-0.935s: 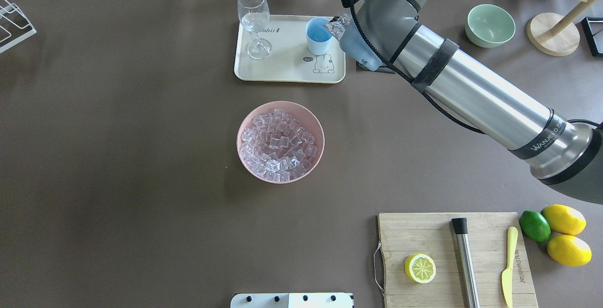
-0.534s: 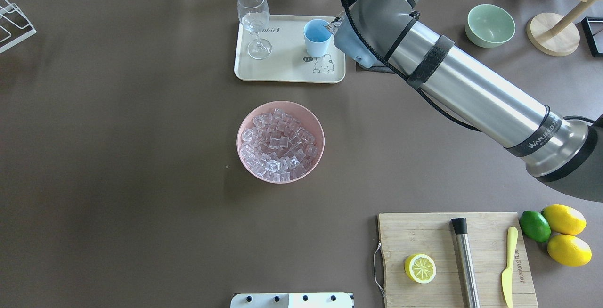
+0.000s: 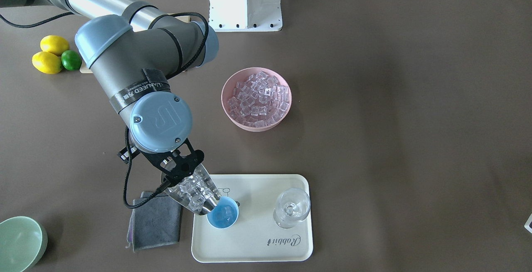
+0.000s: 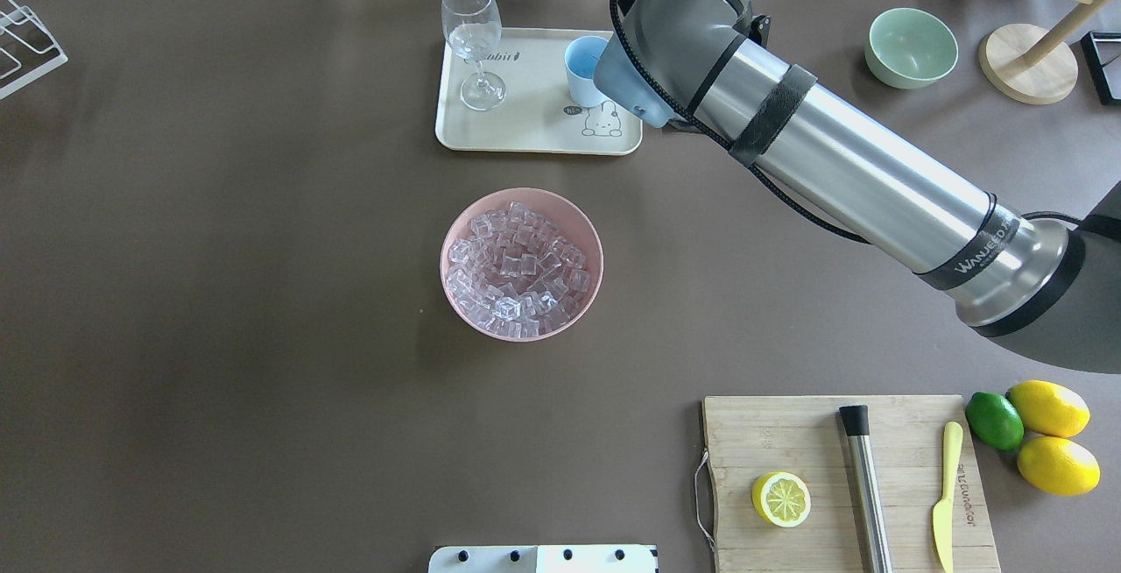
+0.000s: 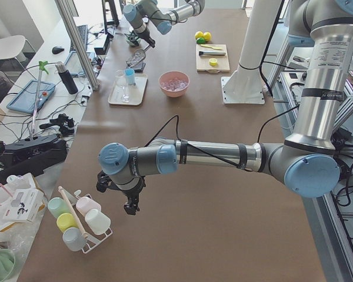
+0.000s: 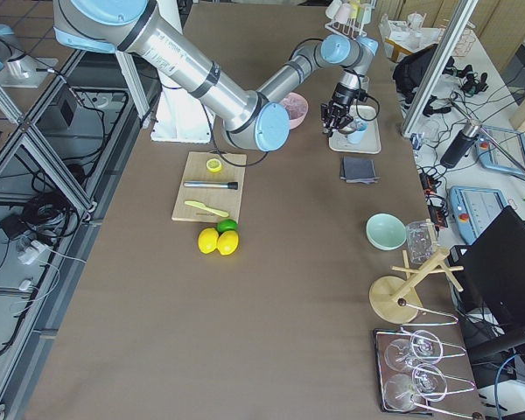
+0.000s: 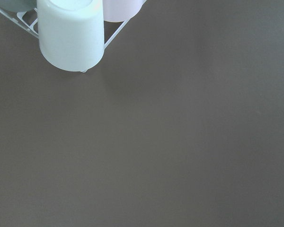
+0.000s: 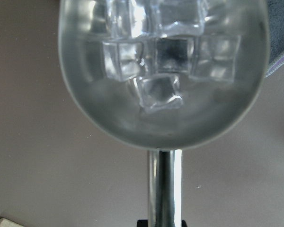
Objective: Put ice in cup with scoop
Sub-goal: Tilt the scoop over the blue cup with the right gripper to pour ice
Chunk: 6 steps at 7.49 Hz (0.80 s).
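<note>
My right gripper is shut on the handle of the silver scoop, which tilts down with its lip at the rim of the light-blue cup. Several ice cubes lie in the scoop's trough, and one cube shows inside the cup. More ice fills the pink bowl at mid-table. From overhead, the arm hides the scoop and part of the cup. My left gripper hangs far off over bare table; I cannot tell whether it is open or shut.
The cup stands on a cream tray with a wine glass. A grey cloth lies beside the tray under the scoop. A green bowl, a cutting board and lemons sit on the right. A cup rack stands near the left gripper.
The right arm has shifted slightly over the tray, so its wrist now covers the scoop and part of the cup in the overhead view.
</note>
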{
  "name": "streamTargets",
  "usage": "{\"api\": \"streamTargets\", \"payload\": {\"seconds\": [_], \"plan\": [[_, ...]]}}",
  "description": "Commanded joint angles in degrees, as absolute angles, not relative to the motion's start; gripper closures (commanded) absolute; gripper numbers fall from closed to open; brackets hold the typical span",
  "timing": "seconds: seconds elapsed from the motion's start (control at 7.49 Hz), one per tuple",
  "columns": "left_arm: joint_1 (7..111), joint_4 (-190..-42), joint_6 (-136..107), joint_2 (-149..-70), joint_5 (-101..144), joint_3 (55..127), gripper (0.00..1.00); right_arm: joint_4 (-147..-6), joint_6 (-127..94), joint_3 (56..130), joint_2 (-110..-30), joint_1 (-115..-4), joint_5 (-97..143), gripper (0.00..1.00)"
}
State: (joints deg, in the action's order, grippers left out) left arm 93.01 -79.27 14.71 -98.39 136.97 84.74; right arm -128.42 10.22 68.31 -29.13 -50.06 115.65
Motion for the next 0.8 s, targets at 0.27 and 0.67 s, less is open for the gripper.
{"api": "streamTargets", "payload": {"seconds": [0.27, 0.67], "plan": [[93.08, -79.54, 14.68, -98.35, 136.76, 84.99, 0.01, -133.15, 15.29, 65.22, -26.2, -50.01, 113.12, 1.0], [92.99, -79.54, 14.68, -98.35, 136.76, 85.08, 0.01, -134.3, 15.56, 62.94, -24.26, -50.19, 112.15, 1.0]]}}
